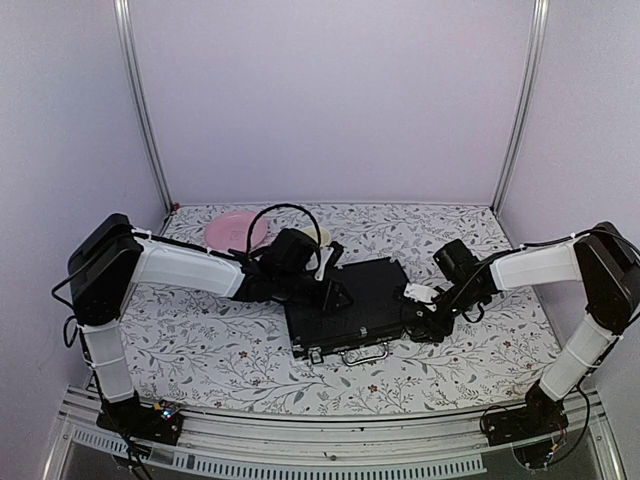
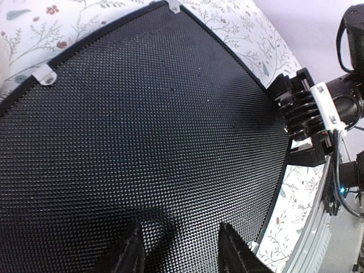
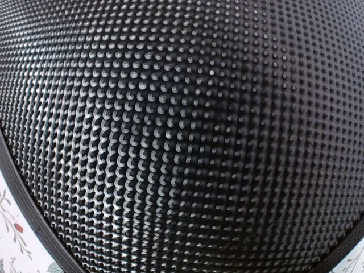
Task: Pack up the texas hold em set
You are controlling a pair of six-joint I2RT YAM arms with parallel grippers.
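- No lettering, brand, number or sign can be read in any of the views.
- The black case (image 1: 350,300) shows only its studded lid up close, with no legible marking on it.
- The bench (image 1: 230,350) bears a floral print and no words.

A robotics lab cell; aluminium posts (image 1: 143,110) at the far corners of the table (image 1: 240,350); pale walls (image 1: 330,90); a rail (image 1: 330,440) along its near edge.

Pink plate (image 1: 233,232), possibly a cream mug (image 1: 322,236)
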